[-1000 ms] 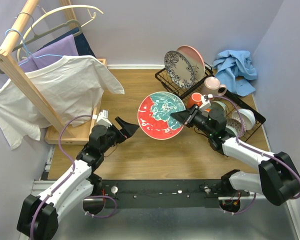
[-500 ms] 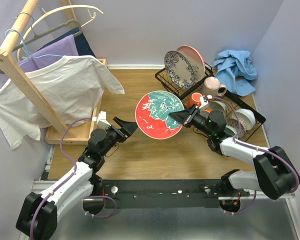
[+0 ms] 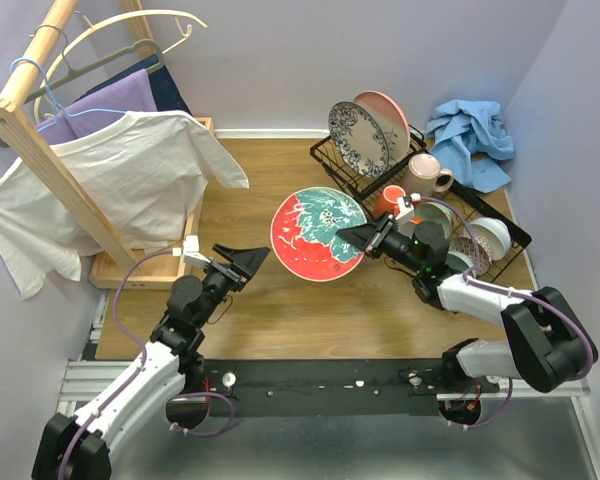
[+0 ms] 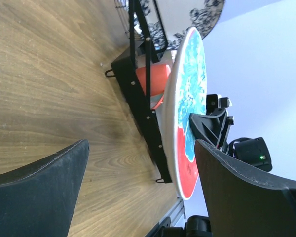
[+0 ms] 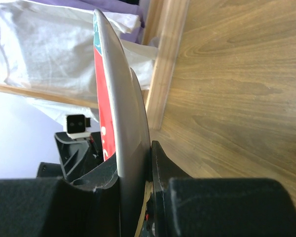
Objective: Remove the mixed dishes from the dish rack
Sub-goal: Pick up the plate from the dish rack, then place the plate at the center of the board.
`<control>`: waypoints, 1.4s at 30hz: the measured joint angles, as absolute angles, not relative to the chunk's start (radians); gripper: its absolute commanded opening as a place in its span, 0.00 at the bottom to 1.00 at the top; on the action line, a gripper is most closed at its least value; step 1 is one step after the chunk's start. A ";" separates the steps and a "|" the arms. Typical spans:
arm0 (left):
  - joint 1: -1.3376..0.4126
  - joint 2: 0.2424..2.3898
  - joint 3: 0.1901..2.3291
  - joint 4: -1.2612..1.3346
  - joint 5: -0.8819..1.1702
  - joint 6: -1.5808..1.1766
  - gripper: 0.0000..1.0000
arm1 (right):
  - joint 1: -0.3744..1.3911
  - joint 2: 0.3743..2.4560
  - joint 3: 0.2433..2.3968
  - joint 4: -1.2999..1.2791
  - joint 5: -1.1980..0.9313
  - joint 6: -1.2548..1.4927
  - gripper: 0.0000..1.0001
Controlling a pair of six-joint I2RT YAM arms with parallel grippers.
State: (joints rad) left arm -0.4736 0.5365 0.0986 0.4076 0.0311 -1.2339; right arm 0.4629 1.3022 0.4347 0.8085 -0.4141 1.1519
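pinching the rim of a red-and-teal patterned plate (image 3: 318,232), the right claw (image 3: 348,233) holds it roughly flat over the wooden table (image 3: 280,310), out of the dish rack (image 3: 342,172) just behind that claw. the left claw (image 3: 248,258), spread wide, faces the plate's opposite rim, near but apart. a handover seems in hand; next, the open jaws must close on the rim before the right lets go.

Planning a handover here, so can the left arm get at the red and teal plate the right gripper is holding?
Probably yes. The left gripper stands open facing the plate at its free edge, nothing between them, and the right gripper pinches only the opposite rim.
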 measured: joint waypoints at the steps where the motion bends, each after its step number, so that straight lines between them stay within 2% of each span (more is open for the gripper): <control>1: -0.474 0.566 0.103 0.430 0.038 -1.230 0.97 | 0.463 1.316 0.435 0.812 -0.417 1.152 0.01; 6: -0.484 0.788 0.160 0.555 0.101 -1.221 0.95 | 0.463 1.373 0.435 0.815 -0.436 1.161 0.01; 9: -0.509 0.894 0.195 0.623 0.113 -1.218 0.82 | 0.463 1.399 0.435 0.820 -0.448 1.171 0.01; 10: -0.516 0.914 0.201 0.635 0.113 -1.217 0.74 | 0.463 1.401 0.435 0.821 -0.450 1.172 0.01; 12: -0.530 0.952 0.215 0.658 0.112 -1.216 0.67 | 0.464 1.414 0.437 0.833 -0.460 1.182 0.01; 13: -0.536 0.971 0.221 0.669 0.112 -1.214 0.59 | 0.464 1.416 0.438 0.837 -0.462 1.185 0.01; 15: -0.551 1.012 0.233 0.686 0.111 -1.216 0.49 | 0.465 1.421 0.439 0.851 -0.466 1.193 0.01; 16: -0.554 1.024 0.236 0.693 0.110 -1.215 0.39 | 0.466 1.424 0.439 0.859 -0.468 1.197 0.01; 18: -0.563 1.047 0.239 0.704 0.108 -1.214 0.31 | 0.466 1.427 0.439 0.869 -0.471 1.203 0.01; 19: -0.566 1.058 0.239 0.709 0.105 -1.214 0.21 | 0.466 1.429 0.439 0.875 -0.472 1.205 0.01; 22: -0.572 1.069 0.240 0.725 0.095 -1.224 0.00 | 0.466 1.429 0.439 0.876 -0.472 1.196 0.03; 25: -0.574 1.071 0.241 0.731 0.075 -1.249 0.00 | 0.466 1.429 0.439 0.889 -0.464 1.169 0.29; 26: -0.574 1.070 0.241 0.731 0.072 -1.254 0.00 | 0.466 1.427 0.439 0.890 -0.462 1.165 0.44; 28: -0.578 1.064 0.237 0.732 0.062 -1.256 0.00 | 0.466 1.417 0.440 0.881 -0.461 1.156 0.59; 29: -0.579 1.060 0.235 0.731 0.057 -1.246 0.00 | 0.466 1.402 0.443 0.855 -0.458 1.150 0.74; 31: -0.579 1.039 0.231 0.715 0.039 -1.226 0.00 | 0.466 1.372 0.450 0.815 -0.456 1.131 0.85; 32: -0.574 1.031 0.228 0.694 0.023 -1.214 0.00 | 0.467 1.334 0.461 0.770 -0.446 1.111 0.94; 35: -0.553 1.016 0.230 0.673 0.020 -1.208 0.00 | 0.473 1.241 0.501 0.633 -0.402 1.028 1.00; 42: -0.389 1.050 0.232 0.599 -0.042 -1.175 0.00 | 0.472 1.051 0.558 0.389 -0.269 0.837 1.00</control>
State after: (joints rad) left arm -0.3893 1.0500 0.2317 0.5987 -0.0422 -1.1751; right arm 0.4721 1.0508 0.5579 0.3889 -0.2687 0.8371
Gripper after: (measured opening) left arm 0.087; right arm 0.998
